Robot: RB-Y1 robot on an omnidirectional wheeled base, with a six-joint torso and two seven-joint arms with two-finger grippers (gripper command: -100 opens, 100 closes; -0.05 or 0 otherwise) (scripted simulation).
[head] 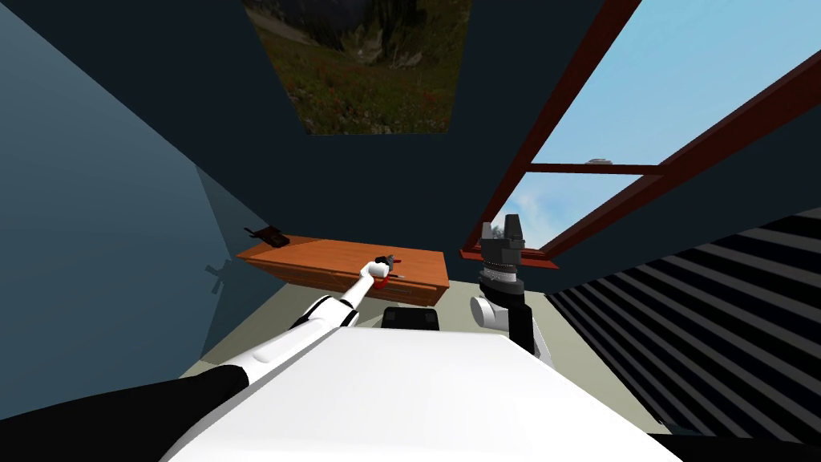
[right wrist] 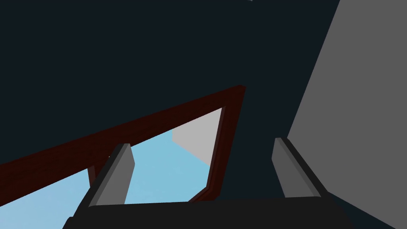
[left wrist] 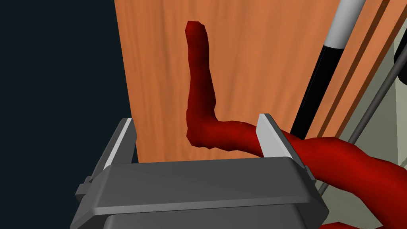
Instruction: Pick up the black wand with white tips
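Directly beneath the left gripper [left wrist: 196, 119], the table [left wrist: 246, 59] bears a bent dark red thing [left wrist: 200, 87] and, just beside it along the table's edge, the wand [left wrist: 318, 91], lying flat with its shaft exposed for a pinch. The fingers are spread and empty, straddling the red thing; the wand lies outside them, so a sideways shift seems needed. The right gripper [right wrist: 202, 145] is raised well apart from the table, spread and holding nothing.
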